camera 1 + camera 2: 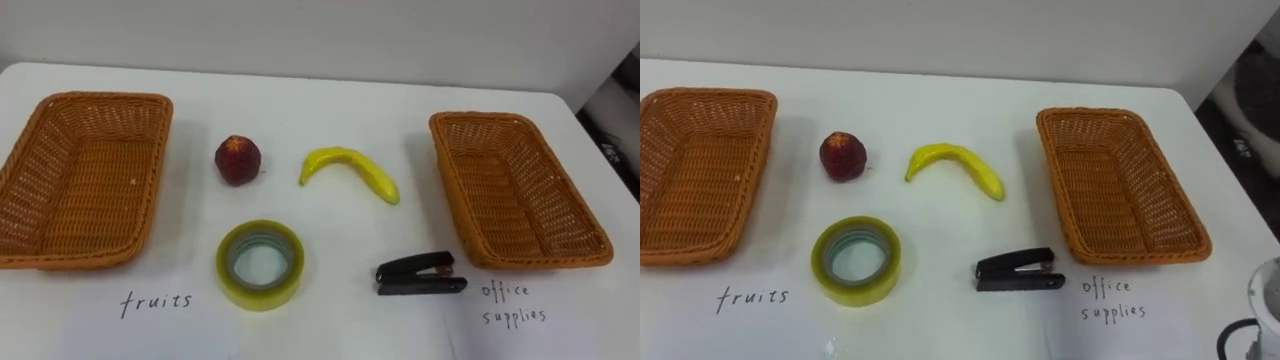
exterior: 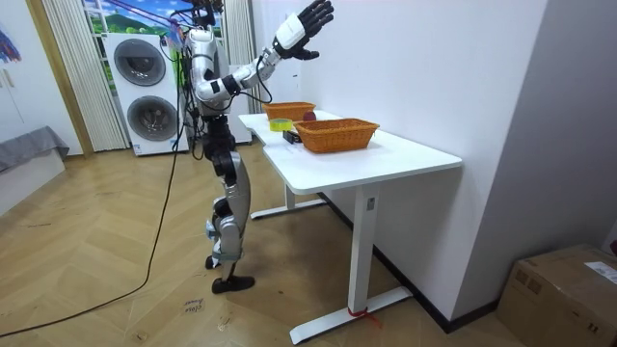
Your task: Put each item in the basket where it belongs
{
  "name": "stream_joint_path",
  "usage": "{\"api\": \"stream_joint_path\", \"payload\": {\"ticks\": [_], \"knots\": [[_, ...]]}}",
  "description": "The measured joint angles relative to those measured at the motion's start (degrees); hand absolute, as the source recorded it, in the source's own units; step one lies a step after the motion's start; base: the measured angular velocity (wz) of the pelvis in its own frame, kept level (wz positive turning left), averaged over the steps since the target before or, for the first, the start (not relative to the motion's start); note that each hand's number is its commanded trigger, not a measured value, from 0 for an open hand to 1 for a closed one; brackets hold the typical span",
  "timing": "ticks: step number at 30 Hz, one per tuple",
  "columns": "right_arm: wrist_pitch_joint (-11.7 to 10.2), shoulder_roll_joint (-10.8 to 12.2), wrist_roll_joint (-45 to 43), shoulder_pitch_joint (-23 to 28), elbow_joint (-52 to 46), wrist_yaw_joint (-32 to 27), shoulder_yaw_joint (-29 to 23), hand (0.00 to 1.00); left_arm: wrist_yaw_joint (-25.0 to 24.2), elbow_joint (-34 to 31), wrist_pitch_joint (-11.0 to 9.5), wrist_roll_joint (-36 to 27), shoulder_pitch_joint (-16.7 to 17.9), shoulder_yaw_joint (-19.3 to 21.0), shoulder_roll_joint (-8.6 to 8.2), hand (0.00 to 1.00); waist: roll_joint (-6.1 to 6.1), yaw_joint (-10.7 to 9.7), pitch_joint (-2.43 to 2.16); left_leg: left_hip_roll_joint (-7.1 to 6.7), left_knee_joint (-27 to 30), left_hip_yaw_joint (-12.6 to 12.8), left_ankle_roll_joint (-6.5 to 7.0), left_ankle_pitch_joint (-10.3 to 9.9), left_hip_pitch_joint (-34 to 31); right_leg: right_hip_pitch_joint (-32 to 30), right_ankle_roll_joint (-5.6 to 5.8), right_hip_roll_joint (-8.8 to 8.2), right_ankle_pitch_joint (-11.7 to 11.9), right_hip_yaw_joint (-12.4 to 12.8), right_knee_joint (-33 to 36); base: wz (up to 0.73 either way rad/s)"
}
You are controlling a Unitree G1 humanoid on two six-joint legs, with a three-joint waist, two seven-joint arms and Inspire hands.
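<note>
On the white table (image 1: 330, 110) a dark red apple (image 1: 238, 160) and a yellow banana (image 1: 350, 170) lie between two wicker baskets. A roll of yellowish tape (image 1: 258, 293) and a black stapler (image 1: 420, 274) lie nearer the front edge. The left basket (image 1: 25, 180) has a handwritten fruit label in front of it. The right basket (image 1: 452, 175) has an office-supplies label. Both baskets hold nothing. In the room view I stand at the table's long side with my right hand (image 2: 310, 17) raised high above the table, open with fingers spread, holding nothing.
A white wall runs behind the table. The table's right edge lies just past the right basket. Two stacked washing machines (image 2: 145, 92) stand behind me, and a cardboard box (image 2: 569, 294) sits on the floor at the room view's right.
</note>
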Motion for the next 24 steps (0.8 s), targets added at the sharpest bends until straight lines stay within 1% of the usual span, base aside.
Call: {"api": "stream_joint_path", "payload": {"ticks": [1, 3, 5, 6, 10, 12, 18, 21, 22, 24], "knots": [[0.08, -0.01, -0.51, -0.43, -0.01, 1.41, 0.24, 0.00, 0.00, 0.43, -0.02, 0.00, -0.29, 0.06, 0.02, 0.00, -0.02, 0.16, -0.02, -0.01, 0.01, 0.01, -0.02, 0.01, 0.00, 0.05, -0.01, -0.10, 0.01, -0.60, 0.01, 0.06], [0.14, -0.17, -0.97, -0.52, -0.11, 3.56, 0.28, 0.00, 0.00, 0.99, -0.03, 0.01, -0.52, 0.09, 0.06, 0.00, -0.07, 0.78, -0.05, -0.01, 0.13, 0.02, -0.02, 0.02, 0.03, 0.15, -0.01, -0.13, 0.01, -0.78, 0.02, 0.02], [0.14, -1.17, -0.95, -0.47, -0.17, 6.44, 0.76, 0.00, -0.26, 1.17, -0.03, 0.02, -0.51, 0.12, 0.19, 0.00, -0.13, 1.23, -0.07, -0.01, 0.40, 0.03, -0.02, 0.01, 0.01, 0.18, -0.03, -0.21, 0.04, -0.86, 0.01, 0.00], [0.14, -1.19, -0.97, -0.46, -0.21, 8.16, 0.84, 0.00, -0.54, 1.41, -0.17, 0.51, -0.53, 0.15, 0.39, 0.00, -0.20, 1.37, -0.10, 0.01, 0.43, 0.02, -0.02, 0.01, 0.00, 0.24, -0.04, -0.28, 0.07, -1.13, 0.01, 0.00], [0.14, -1.19, -0.92, -0.43, -0.19, 12.71, 1.67, 0.00, -1.23, 3.21, -0.44, 1.15, -0.63, 0.17, 1.03, 0.00, -0.29, 1.46, -0.15, 0.11, 0.52, -0.18, 0.00, 0.01, 0.02, 0.33, -0.06, -0.40, 0.09, -1.30, 0.05, 0.00], [0.14, -1.19, -0.92, -0.37, -0.03, 15.55, 2.69, 0.00, -1.38, 3.33, -0.44, 1.17, -0.54, 0.15, 1.07, 0.00, -0.21, 1.46, -0.12, 0.12, 0.65, -0.19, 0.02, 0.00, -0.06, 0.33, -0.06, -0.46, 0.27, -1.44, 0.07, 0.00], [0.14, -1.18, -0.98, -0.37, 0.08, 19.96, 3.56, 0.00, -2.56, 3.32, -0.47, 1.76, -0.71, 0.12, 1.36, 0.00, -0.20, 1.52, -0.12, 0.11, 0.85, -0.63, 0.12, 0.05, -0.58, 0.35, -0.03, -0.55, 0.56, -1.78, 0.05, 0.03], [0.16, -1.19, -1.42, -0.36, 0.08, 22.86, 5.39, 0.00, -3.44, 3.26, -0.48, 4.69, -1.12, 0.02, 1.78, 0.00, -0.26, 1.46, -0.12, 0.03, 0.88, -1.35, 0.22, 0.25, -0.97, 0.26, -0.01, -0.59, 0.71, -2.14, 0.03, 0.09], [0.21, -1.22, -1.73, -0.36, 0.08, 23.33, 5.87, 0.00, -3.62, 3.26, -0.47, 4.87, -1.18, -0.03, 1.84, 0.00, -0.28, 1.57, -0.14, 0.04, 0.88, -1.36, 0.22, 0.26, -0.97, 0.27, -0.01, -0.59, 0.72, -2.17, 0.03, 0.04], [0.81, -1.44, -3.23, -0.36, 0.18, 25.71, 8.42, 0.00, -3.79, 3.21, -0.45, 4.97, -1.50, -0.56, 2.13, 0.00, -0.50, 1.64, -0.12, -0.01, 0.89, -1.45, 0.19, 0.28, -1.03, 0.25, -0.02, -0.56, 0.73, -2.25, 0.02, 0.00]]}}
